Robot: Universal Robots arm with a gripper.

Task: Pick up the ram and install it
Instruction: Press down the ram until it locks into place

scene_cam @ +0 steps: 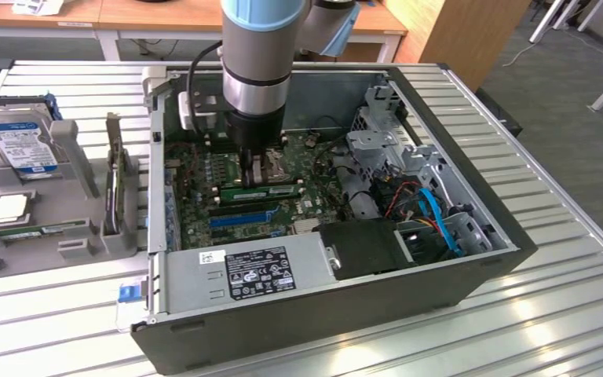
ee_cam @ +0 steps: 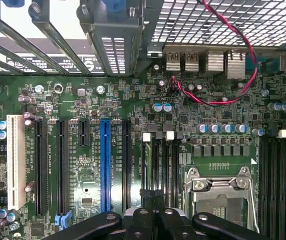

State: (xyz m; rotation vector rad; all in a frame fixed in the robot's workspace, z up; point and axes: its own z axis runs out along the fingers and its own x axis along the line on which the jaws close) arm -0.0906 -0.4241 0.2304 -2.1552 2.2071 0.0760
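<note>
**Pincer over the open computer**

The black pincer (ee_cam: 155, 215), pressed together, hangs above the green motherboard (ee_cam: 107, 100). A long green ram stick (scene_cam: 260, 191) lies seated just near of it, inside the dark metal case (scene_cam: 333, 314) on the slatted bench (scene_cam: 553, 314).

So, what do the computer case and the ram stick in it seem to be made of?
The computer case looks like painted sheet metal: dark grey, matte, with thin folded edges. The ram, lying across the motherboard, looks like green circuit-board laminate, probably fibreglass, judging by its flat, thin shape; its chips are too small to judge.
</note>
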